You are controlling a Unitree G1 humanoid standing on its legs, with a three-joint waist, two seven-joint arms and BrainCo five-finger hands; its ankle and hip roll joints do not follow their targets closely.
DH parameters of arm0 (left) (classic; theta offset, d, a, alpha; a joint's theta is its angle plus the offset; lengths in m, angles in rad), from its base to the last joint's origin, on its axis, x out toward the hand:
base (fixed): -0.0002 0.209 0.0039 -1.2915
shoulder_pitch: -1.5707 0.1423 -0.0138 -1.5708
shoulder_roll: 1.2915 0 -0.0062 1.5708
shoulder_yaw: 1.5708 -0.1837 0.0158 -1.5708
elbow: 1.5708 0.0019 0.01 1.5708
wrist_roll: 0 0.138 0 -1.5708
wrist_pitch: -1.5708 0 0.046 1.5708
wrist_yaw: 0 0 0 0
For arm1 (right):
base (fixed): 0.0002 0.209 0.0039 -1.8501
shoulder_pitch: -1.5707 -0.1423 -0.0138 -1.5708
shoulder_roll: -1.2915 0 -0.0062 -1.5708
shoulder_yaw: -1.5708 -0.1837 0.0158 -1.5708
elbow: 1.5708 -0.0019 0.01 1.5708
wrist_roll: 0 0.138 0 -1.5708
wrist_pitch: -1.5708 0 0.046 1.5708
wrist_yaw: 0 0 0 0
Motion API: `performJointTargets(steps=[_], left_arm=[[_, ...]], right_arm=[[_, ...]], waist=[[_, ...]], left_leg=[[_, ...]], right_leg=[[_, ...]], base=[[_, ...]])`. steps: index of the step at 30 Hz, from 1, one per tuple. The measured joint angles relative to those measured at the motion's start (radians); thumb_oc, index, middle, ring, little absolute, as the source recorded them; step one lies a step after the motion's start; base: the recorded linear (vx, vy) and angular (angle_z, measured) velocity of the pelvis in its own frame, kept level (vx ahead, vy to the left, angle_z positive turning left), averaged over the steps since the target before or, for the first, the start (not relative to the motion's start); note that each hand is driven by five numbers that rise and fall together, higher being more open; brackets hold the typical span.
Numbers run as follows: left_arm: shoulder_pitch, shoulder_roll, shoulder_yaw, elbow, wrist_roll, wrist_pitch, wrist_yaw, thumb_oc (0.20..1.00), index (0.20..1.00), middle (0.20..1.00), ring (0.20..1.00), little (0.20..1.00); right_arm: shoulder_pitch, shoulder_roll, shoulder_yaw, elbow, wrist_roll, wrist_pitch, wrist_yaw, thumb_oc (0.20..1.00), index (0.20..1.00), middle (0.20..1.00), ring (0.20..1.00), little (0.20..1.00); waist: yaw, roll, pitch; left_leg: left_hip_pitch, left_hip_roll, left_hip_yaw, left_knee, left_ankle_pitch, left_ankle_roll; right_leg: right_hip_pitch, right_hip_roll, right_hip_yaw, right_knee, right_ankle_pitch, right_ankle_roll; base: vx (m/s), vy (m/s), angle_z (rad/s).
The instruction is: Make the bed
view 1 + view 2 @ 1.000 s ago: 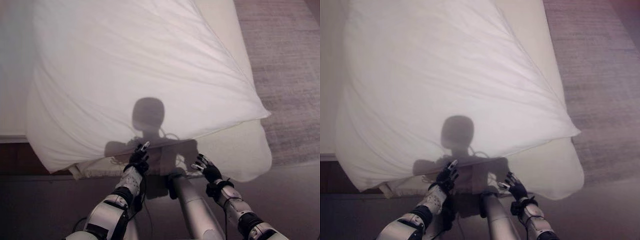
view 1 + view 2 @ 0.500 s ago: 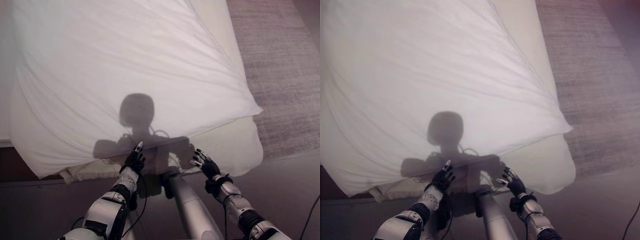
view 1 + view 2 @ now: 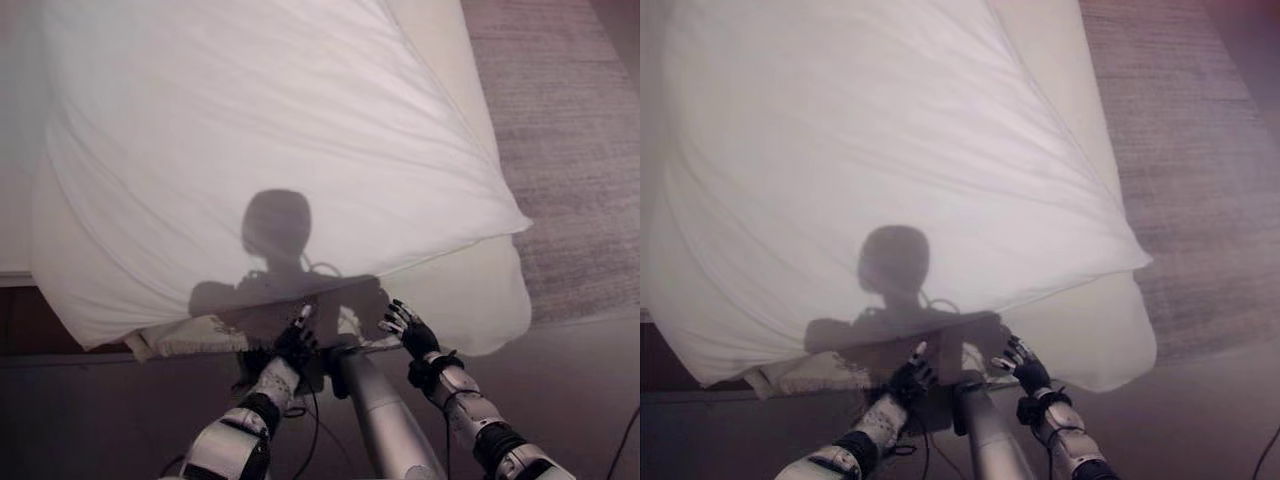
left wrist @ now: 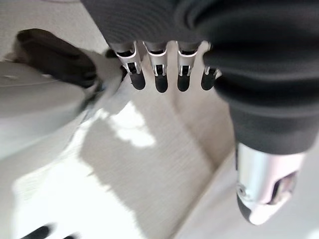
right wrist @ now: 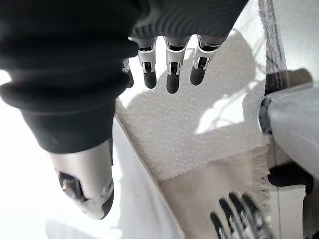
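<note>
A white duvet (image 3: pixel 270 120) lies askew over the bed, its lower right corner pointing off to the right. Below that corner the cream mattress (image 3: pixel 480 300) is bare. A cream cloth with a fringed edge (image 3: pixel 190 335) sticks out from under the duvet at the foot. My left hand (image 3: pixel 295 345) hovers at that foot edge, fingers (image 4: pixel 157 74) straight over the cream cloth and holding nothing. My right hand (image 3: pixel 410 332) is close beside it, spread open over the textured cloth, fingers (image 5: pixel 169 69) straight and thumb (image 5: pixel 87 189) apart.
A grey carpet (image 3: pixel 580 130) runs along the bed's right side. Dark floor (image 3: pixel 100 410) lies at the foot of the bed. A dark strip of bed frame (image 3: pixel 20 320) shows under the duvet at the left.
My left hand has moved right and a little lower, closer to the right hand. The right hand has stayed in place. The camera has shifted slightly.
</note>
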Motion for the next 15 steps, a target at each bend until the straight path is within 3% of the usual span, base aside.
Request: performJointTargets(steps=[4, 7, 15], left_arm=[[0.013, -0.004, -0.027, -0.065, 0.000, -0.010, -0.011, 1.000, 1.000, 1.000, 1.000, 1.000], [0.057, 0.018, -0.113, -0.177, 0.009, -0.024, -0.047, 1.000, 1.000, 1.000, 1.000, 1.000], [0.039, 0.040, -0.113, -0.090, 0.049, -0.020, -0.070, 1.000, 1.000, 1.000, 1.000, 1.000]], right_arm=[[0.004, -0.003, -0.002, 0.004, 0.008, -0.003, -0.001, 1.000, 1.000, 1.000, 1.000, 1.000], [0.013, -0.008, -0.007, 0.004, 0.013, -0.020, -0.006, 1.000, 1.000, 1.000, 1.000, 1.000], [0.000, -0.008, -0.028, 0.010, 0.025, -0.032, -0.021, 1.000, 1.000, 1.000, 1.000, 1.000]], waist=[[0.017, 0.025, 0.016], [0.038, 0.048, 0.037], [0.036, 0.051, 0.078]], left_leg=[[0.002, -0.013, 0.000, -0.013, 0.007, 0.009], [0.009, -0.027, -0.001, -0.025, 0.012, 0.014], [0.017, -0.039, -0.001, -0.031, 0.019, 0.023]], right_leg=[[0.001, -0.013, -0.001, 0.001, 0.000, 0.001], [0.004, -0.025, -0.001, 0.002, 0.001, 0.002], [0.011, -0.036, 0.000, 0.001, 0.002, 0.003]], base=[[-0.01, 0.004, 0.09], [0.00, 0.000, 0.05], [0.00, 0.003, 0.01]])
